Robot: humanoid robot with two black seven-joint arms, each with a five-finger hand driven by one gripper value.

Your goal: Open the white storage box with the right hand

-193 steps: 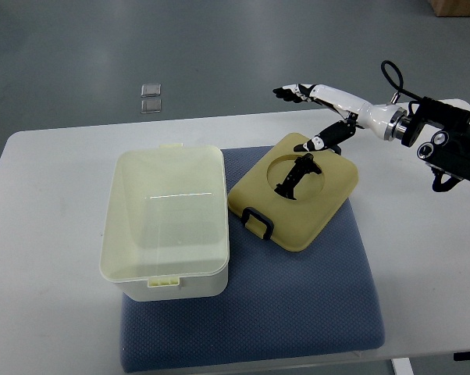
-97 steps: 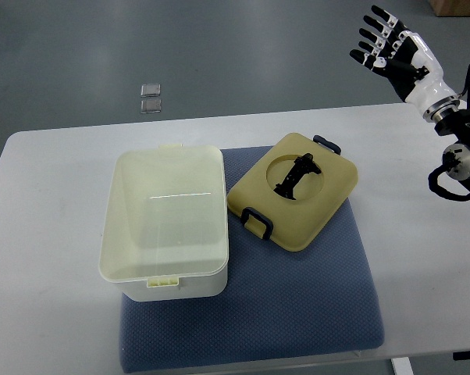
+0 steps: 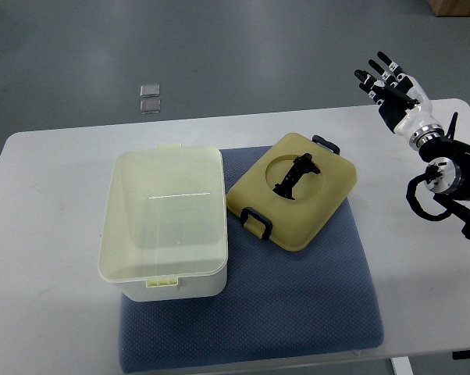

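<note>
A white bench carries a blue mat. At centre left, an open white box sits with its right part on the mat's left edge. Just right of it, at centre, the yellowish lid lies flat on the mat, black clips at two edges and a black handle in its round recess. At upper right, the right robot hand is raised with fingers spread, holding nothing, well apart from the lid.

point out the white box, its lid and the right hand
white box (image 3: 163, 220), top view, on its inside floor
lid (image 3: 327, 205), top view, on its flat top near the right edge
right hand (image 3: 393, 87), top view, on the palm
</note>
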